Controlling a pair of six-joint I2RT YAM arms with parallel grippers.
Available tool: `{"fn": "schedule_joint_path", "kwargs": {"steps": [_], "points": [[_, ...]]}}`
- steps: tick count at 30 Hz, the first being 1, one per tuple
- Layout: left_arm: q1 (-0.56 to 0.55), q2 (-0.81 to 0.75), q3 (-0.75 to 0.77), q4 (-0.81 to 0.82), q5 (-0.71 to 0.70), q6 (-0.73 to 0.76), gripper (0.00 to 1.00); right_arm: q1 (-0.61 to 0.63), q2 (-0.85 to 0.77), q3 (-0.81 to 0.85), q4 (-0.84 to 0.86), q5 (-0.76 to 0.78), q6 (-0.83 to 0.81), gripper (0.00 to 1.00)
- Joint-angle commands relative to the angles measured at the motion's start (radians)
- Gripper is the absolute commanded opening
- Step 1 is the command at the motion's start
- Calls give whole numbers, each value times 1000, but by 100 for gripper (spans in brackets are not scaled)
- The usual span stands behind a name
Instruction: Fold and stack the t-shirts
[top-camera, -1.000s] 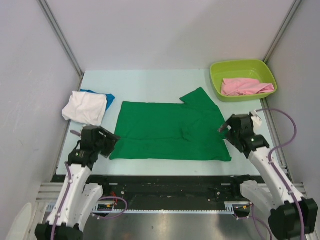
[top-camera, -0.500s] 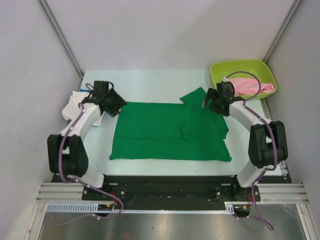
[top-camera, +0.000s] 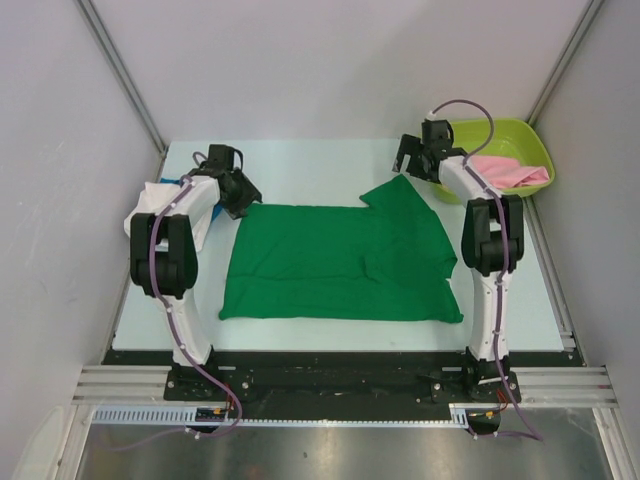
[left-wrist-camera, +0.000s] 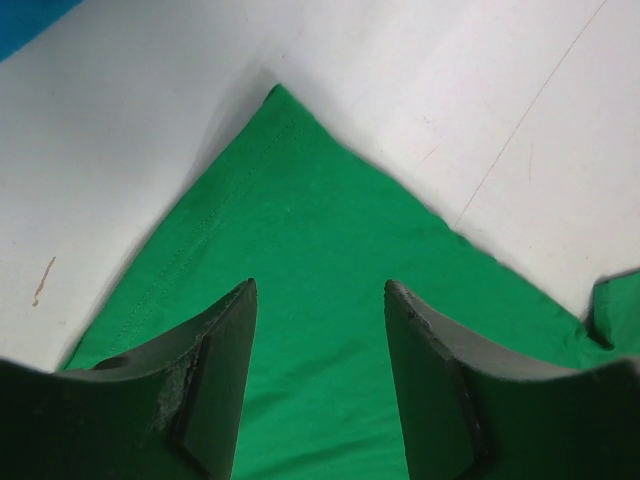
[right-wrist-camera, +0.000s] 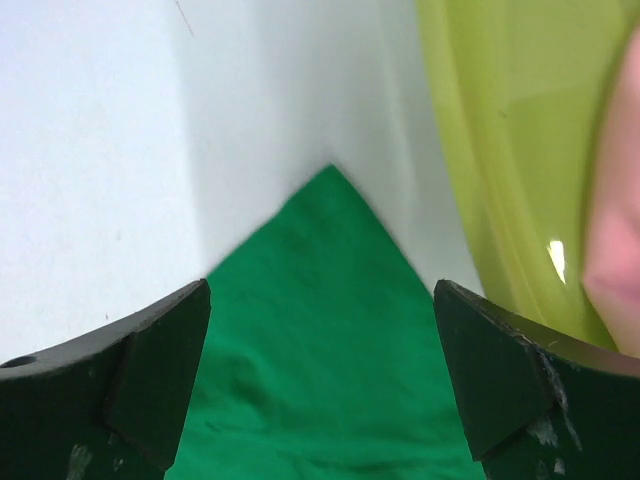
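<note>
The bright green t-shirt (top-camera: 340, 260) lies spread flat mid-table, one sleeve pointing to the far right. My left gripper (top-camera: 243, 197) is open over its far left corner (left-wrist-camera: 300, 230), jaws either side of the cloth and holding nothing (left-wrist-camera: 320, 290). My right gripper (top-camera: 405, 160) is open over the far right sleeve tip (right-wrist-camera: 320, 300), also empty (right-wrist-camera: 322, 290). The folded white t-shirt (top-camera: 160, 218) lies on the blue one (top-camera: 175, 182) at the left, partly hidden by my left arm. The pink t-shirt (top-camera: 510, 172) lies crumpled in the tub.
The lime-green plastic tub (top-camera: 475, 130) stands at the far right corner, its wall close to my right gripper (right-wrist-camera: 500, 130). Grey walls close in the table on the left, right and far sides. A blue cloth edge (left-wrist-camera: 25, 20) shows beside my left gripper.
Both arms have stretched from the near corners of the green t-shirt to its far corners. The green t-shirt has not moved. Both grippers stay open.
</note>
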Motion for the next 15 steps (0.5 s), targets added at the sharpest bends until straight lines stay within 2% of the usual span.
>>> {"fn": "schedule_joint_path", "kwargs": {"steps": [1, 5, 7, 15], "points": [[-3, -15, 44, 25, 23, 7, 59, -3, 159, 220, -55, -103, -68, 97], [-2, -26, 23, 39, 7, 6, 58, -3, 260, 372, -112, -141, -72, 94], [4, -27, 0, 57, 13, 1, 59, -3, 284, 397, -124, -137, -75, 93], [21, -20, -59, 99, 51, -10, 57, -11, 327, 379, -120, -120, -89, 84]]}}
